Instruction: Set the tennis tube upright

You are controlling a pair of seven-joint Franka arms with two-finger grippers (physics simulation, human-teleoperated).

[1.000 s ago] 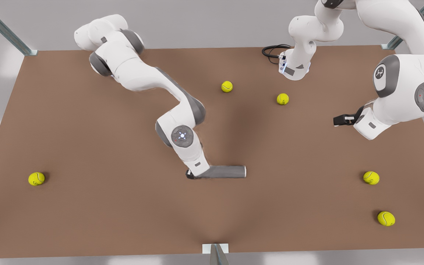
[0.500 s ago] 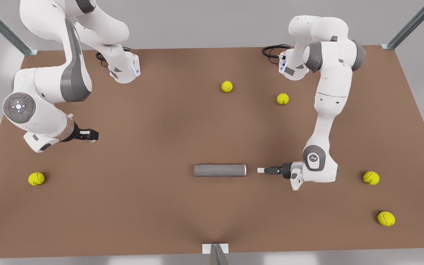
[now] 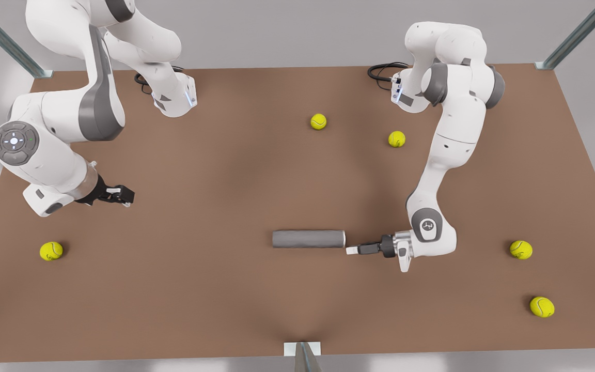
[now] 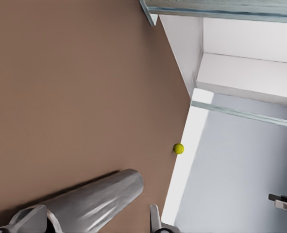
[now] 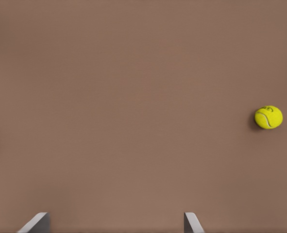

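Note:
The tennis tube [image 3: 308, 239] is a grey cylinder lying flat on the brown table [image 3: 199, 289], its silvery-rimmed end toward the front view's right. My left gripper [image 3: 351, 250] is low and level at that rimmed end, on the front view's right. In the left wrist view the tennis tube [image 4: 94, 201] runs away from my left gripper [image 4: 96, 214], whose fingers are open but not yet around its near end. My right gripper [image 3: 123, 196] waits open over bare table at the front view's left, far from the tube, and is seen again open [image 5: 115, 219].
Several yellow tennis balls lie scattered: two at the back [image 3: 318, 121] [image 3: 396, 139], one at the left [image 3: 51, 251], two at the right [image 3: 520, 249] [image 3: 542, 307]. Metal frame posts [image 3: 302, 356] stand at the table's edges.
A second ago an arm's gripper was at the tube's plain end; that arm now sits at the front view's left. My left gripper has closed in on the rimmed end.

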